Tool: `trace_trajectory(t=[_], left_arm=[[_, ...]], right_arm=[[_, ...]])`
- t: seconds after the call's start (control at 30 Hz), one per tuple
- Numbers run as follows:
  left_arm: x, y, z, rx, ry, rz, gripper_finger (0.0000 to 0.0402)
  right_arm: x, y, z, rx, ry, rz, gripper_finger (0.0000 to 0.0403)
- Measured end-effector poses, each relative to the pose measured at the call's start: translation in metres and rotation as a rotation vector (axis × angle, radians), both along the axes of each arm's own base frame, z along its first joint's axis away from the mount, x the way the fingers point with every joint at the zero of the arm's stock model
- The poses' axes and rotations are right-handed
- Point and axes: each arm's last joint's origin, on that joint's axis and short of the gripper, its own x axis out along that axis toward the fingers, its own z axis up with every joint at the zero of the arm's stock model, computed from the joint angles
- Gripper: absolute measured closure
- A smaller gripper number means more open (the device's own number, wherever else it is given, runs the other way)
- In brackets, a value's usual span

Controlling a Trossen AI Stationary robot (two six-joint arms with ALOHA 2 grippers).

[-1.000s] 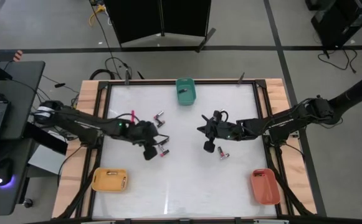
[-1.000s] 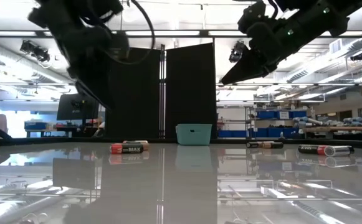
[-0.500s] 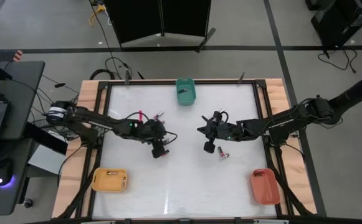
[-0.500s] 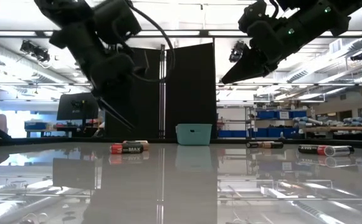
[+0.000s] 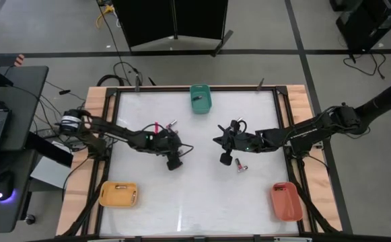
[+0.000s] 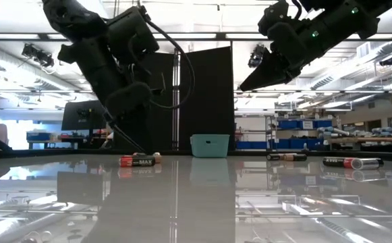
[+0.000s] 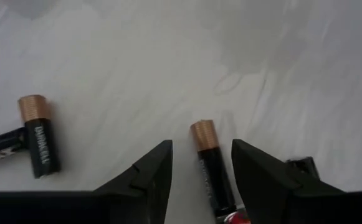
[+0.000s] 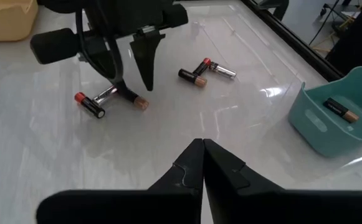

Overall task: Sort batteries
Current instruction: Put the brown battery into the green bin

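Several small batteries lie on the white table. My left gripper [image 7: 199,165] is open and points down near the table's middle, its fingers standing on either side of a black, copper-ended battery [image 7: 210,163] without touching it. That battery lies flat, with a red-ended one [image 8: 88,104] by its hidden end. Another copper-ended battery [image 7: 38,140] lies close by. My right gripper [image 8: 204,152] is shut and hangs above the table right of centre [image 5: 225,159], with two batteries [image 5: 239,166] beside it.
A teal tray [image 5: 200,98] with a battery [image 8: 339,109] inside stands at the far edge. A yellow tray [image 5: 118,193] sits near left and an orange tray [image 5: 286,200] near right. Two more batteries [image 8: 205,70] lie toward the teal tray.
My left gripper has moved toward the table's right edge and come down over the batteries near the middle, so that its fingers now straddle the copper-ended one. The batteries have stayed in place.
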Motion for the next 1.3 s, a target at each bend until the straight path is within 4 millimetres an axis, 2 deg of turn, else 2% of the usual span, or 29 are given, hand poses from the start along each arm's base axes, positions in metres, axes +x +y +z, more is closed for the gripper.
trace_trajectory(t=[0.27,0.47,0.6,0.77,0.8,0.97,1.13,1.3], left_arm=[[0.003,-0.001,-0.01,0.003,0.022,-0.019,0.0229],[0.005,-0.001,-0.015,0.007,0.031,-0.017,0.0241],[0.007,0.0,-0.017,0.013,0.033,-0.02,0.0272],[0.008,-0.001,-0.016,0.037,0.028,-0.067,0.0342],[0.009,-0.001,-0.015,0.038,0.029,-0.077,0.0354],[0.017,-0.002,-0.006,0.048,0.032,-0.12,0.0355],[0.032,0.0,0.016,0.084,0.006,-0.163,0.0355],[0.044,0.021,0.035,0.146,-0.033,-0.133,0.0355]], right_arm=[[0.0,0.0,-0.001,0.0,0.008,0.0,0.0392],[-0.001,0.0,-0.001,0.001,0.016,-0.002,0.0386],[-0.001,0.0,-0.002,0.0,0.02,0.0,0.0393],[-0.001,0.002,-0.002,-0.002,0.023,0.003,0.0393],[-0.002,0.002,-0.002,-0.002,0.026,0.003,0.0392],[-0.002,0.002,-0.002,-0.003,0.03,0.003,0.0393],[-0.003,0.002,-0.004,-0.015,0.046,-0.01,0.0393],[-0.007,0.005,-0.008,-0.023,0.088,-0.042,0.0393]])
